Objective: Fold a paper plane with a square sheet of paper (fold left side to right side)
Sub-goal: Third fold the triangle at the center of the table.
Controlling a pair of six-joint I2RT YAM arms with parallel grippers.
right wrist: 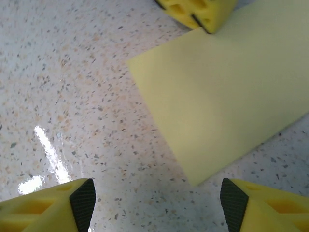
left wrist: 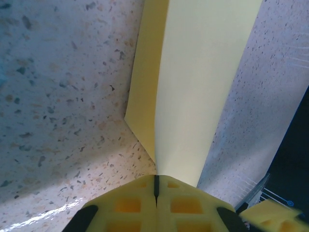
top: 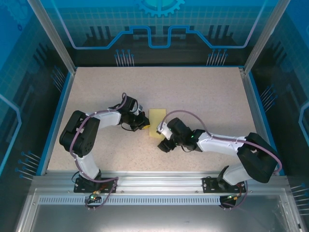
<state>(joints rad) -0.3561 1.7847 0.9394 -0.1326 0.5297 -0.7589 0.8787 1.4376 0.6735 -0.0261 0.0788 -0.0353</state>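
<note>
Quick progress check from my side of the desk (top: pixel 203 92). The square sheet of paper (top: pixel 157 123) isn't looking very square right now. From the top camera it's a narrow upright rectangle lying flat mid-desk, between my two arms. On my left wrist cam I can see two layers meeting at a crease, so I'd say the left-over-right fold is basically in.

My left fingers (left wrist: pixel 155 182) are pressed together with the paper's edge pinched in the seam between them, down near a corner on the sheet's left side. My right fingers (right wrist: pixel 158 205) are spread wide with nothing in them. They hover just over the desk beside the paper's near corner, not touching it.

So where does that leave the plane? One fold, I reckon, and maybe not even pressed flat, since the flap on the left looks a bit lifted and shaded. There's no pointed nose, no wing folds and nothing dart-shaped yet. My guess is we're early on and most of the creasing is left. I can't tell from here how well the edges line up.
</note>
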